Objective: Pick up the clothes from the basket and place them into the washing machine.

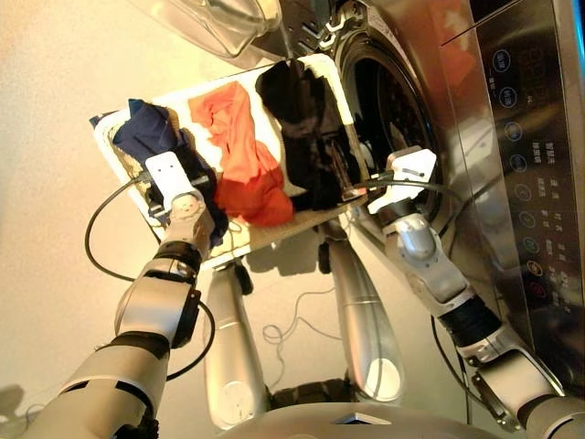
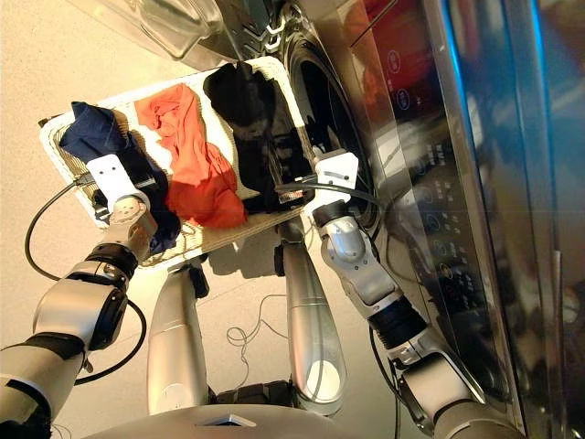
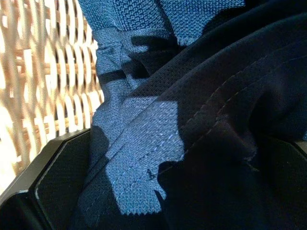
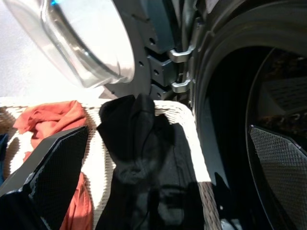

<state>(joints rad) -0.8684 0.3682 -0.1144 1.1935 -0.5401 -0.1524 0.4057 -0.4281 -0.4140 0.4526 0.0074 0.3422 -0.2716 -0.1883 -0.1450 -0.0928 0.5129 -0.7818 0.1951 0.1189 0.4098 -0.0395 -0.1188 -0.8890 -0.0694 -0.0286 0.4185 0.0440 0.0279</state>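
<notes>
The cream wicker basket (image 1: 196, 96) lies on the floor in front of the washing machine (image 1: 512, 137). The clothes lie in it side by side: a navy garment (image 1: 146, 128) on the left, a red-orange one (image 1: 242, 155) in the middle and a black one (image 1: 306, 119) nearest the drum mouth (image 1: 388, 110). My left gripper (image 3: 192, 139) is down in the navy garment, open, with cloth bunched between its fingers. Open and holding nothing, my right gripper (image 4: 168, 132) hovers at the basket's right edge beside the drum mouth.
The glass porthole door (image 1: 219, 23) stands swung open beyond the basket. A button panel (image 1: 526, 165) runs along the machine's front on the right. A black cable (image 1: 101, 229) loops over the floor by my left arm.
</notes>
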